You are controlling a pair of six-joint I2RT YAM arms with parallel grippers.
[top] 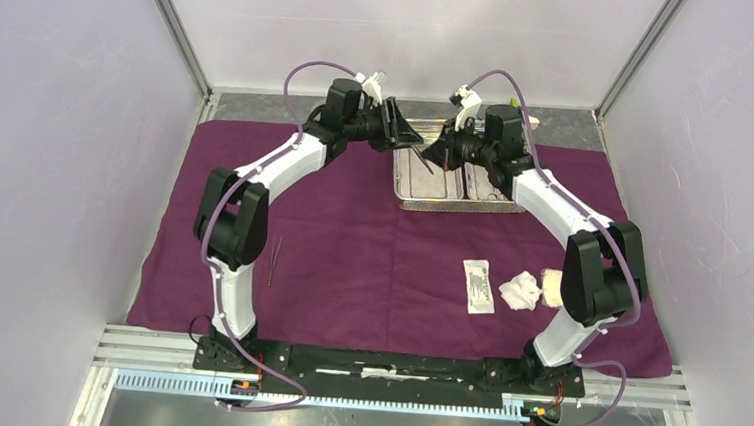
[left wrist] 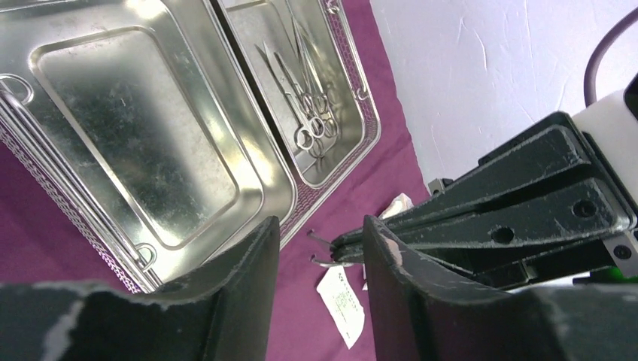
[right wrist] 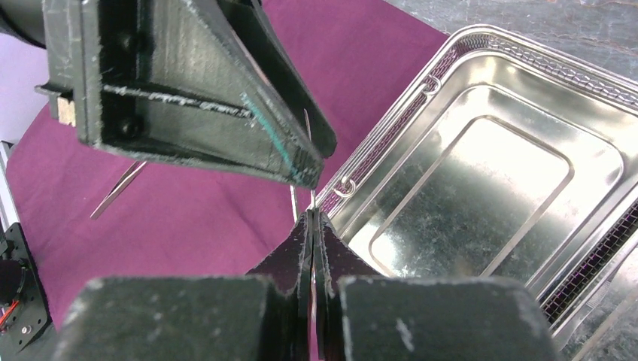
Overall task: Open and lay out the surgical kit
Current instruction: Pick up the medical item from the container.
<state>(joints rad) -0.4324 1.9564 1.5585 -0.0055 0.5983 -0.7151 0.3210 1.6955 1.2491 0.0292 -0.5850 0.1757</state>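
The plum-purple cloth (top: pixel 369 263) lies spread over the table. The steel tray (top: pixel 454 206) sits at its far middle. In the left wrist view the tray's left compartment (left wrist: pixel 143 128) is bare and several scissor-handled instruments (left wrist: pixel 310 113) lie in the right one. My right gripper (top: pixel 435 155) is shut on a slim steel instrument (right wrist: pixel 309 169), held above the tray's left edge. My left gripper (top: pixel 399 124) is open, with its fingers (left wrist: pixel 252 286) on either side of the right gripper's tips (left wrist: pixel 346 244). Tweezers (top: pixel 274 261) lie on the cloth at the left. The white packet (top: pixel 479 285) and gauze (top: pixel 522 289) lie at the right.
A cream pad (top: pixel 551 285) lies beside the gauze, next to the right arm's elbow. White enclosure walls stand on three sides. A bare grey strip (top: pixel 560 126) runs behind the cloth, and a metal rail (top: pixel 363 357) holds the arm bases at the near edge.
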